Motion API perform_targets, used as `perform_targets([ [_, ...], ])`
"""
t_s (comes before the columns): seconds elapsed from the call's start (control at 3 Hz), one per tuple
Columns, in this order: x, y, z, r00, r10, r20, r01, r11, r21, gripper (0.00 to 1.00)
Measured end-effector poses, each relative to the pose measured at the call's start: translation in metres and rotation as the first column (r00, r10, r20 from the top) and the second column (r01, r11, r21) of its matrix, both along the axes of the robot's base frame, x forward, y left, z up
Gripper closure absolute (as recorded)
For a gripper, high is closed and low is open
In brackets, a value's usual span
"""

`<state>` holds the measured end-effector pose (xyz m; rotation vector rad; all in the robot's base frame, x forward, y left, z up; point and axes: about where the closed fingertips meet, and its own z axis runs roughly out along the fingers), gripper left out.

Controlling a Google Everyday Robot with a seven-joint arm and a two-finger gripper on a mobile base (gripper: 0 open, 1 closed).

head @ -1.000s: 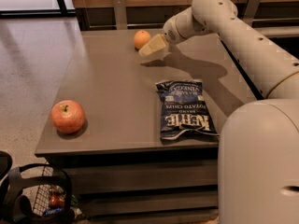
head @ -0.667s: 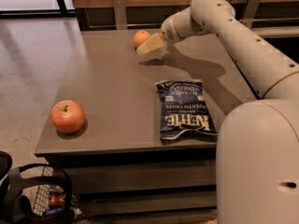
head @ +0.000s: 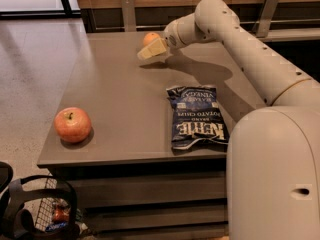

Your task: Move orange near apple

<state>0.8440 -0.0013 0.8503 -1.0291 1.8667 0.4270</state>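
Grasping step: pale hand seems against small bright orange; I cannot tell its grip. Next, carry toward pinkish-red apple.

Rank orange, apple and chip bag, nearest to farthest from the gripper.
The gripper is at the table's far side.
1. Orange, just behind it.
2. Chip bag, right of centre.
3. Apple, front left corner.

Gripper beside the orange at the far edge — bare table runs to the apple, bag lying aside.
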Motion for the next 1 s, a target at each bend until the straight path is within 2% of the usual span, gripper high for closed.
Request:
perform_targets([
  [0.67,0.009,0.018,-0.008,0.9995,0.004,0.032,-0.006,0.999,0.041,0.0],
  [1.0,0.013,0.025,-0.014,0.9992,0.01,0.039,-0.012,0.998,0.058,0.26],
])
